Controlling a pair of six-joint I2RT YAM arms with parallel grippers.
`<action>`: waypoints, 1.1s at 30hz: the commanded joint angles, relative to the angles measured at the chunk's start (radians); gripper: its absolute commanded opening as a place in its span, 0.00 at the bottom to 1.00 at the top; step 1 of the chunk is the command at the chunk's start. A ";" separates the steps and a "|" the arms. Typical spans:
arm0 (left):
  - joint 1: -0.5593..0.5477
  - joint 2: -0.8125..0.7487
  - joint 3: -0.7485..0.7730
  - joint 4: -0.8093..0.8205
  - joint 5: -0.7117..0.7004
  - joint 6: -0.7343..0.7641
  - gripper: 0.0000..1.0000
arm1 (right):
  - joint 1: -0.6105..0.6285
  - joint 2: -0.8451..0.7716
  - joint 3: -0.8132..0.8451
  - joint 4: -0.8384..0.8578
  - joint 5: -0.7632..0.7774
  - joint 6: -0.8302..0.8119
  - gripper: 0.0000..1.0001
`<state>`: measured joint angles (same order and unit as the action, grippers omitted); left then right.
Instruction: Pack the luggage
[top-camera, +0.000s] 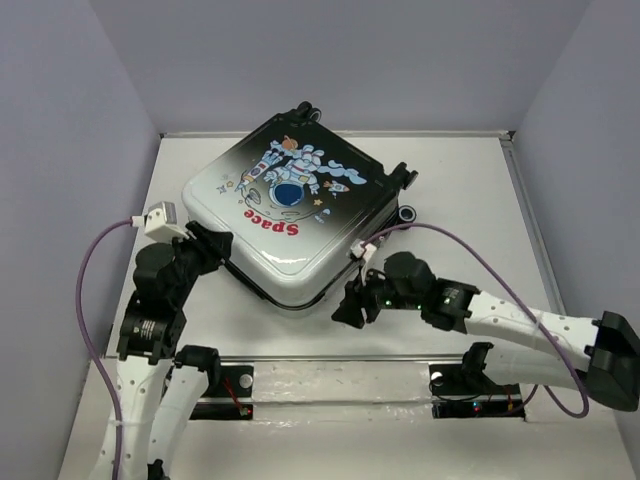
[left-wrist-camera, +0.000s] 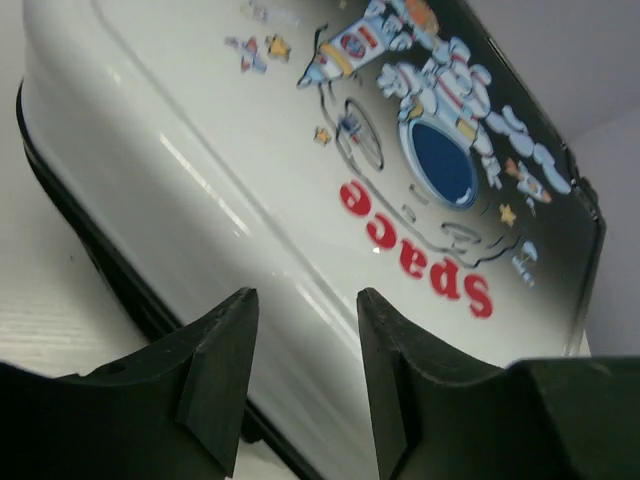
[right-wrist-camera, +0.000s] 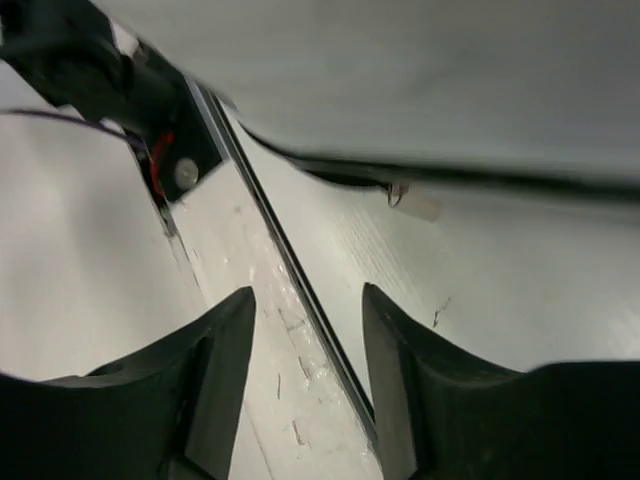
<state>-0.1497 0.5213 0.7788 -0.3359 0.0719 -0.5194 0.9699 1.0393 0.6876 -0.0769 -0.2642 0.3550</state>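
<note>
The luggage (top-camera: 290, 200), a hard-shell suitcase fading from black to white with an astronaut and red "Space" print, lies flat and closed on the white table (top-camera: 470, 190), turned at an angle. My left gripper (top-camera: 222, 245) is open at its near-left edge; in the left wrist view the open fingers (left-wrist-camera: 305, 330) frame the white shell (left-wrist-camera: 250, 180) without holding it. My right gripper (top-camera: 348, 310) is open and empty just off the near corner. In the right wrist view (right-wrist-camera: 305, 320) the shell's side (right-wrist-camera: 400, 80) and a small zipper pull (right-wrist-camera: 395, 192) show above the fingers.
The suitcase's black wheels (top-camera: 405, 178) point to the back right. A metal base rail (top-camera: 340, 380) runs along the near edge. Grey walls (top-camera: 60, 150) enclose the table on three sides. Purple cables (top-camera: 90, 260) loop beside each arm.
</note>
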 joint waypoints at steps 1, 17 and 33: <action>-0.002 -0.138 -0.081 -0.112 0.084 0.012 0.45 | 0.105 0.036 -0.120 0.256 0.198 0.036 0.56; -0.037 -0.129 -0.288 -0.097 0.296 -0.102 0.27 | 0.105 0.304 -0.270 0.914 0.431 0.025 0.59; -0.105 -0.066 -0.316 -0.043 0.310 -0.143 0.25 | 0.105 0.369 -0.350 1.246 0.381 0.096 0.07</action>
<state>-0.2070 0.4240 0.4953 -0.4561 0.3141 -0.6239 1.0698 1.4345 0.3443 0.9386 0.1009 0.4294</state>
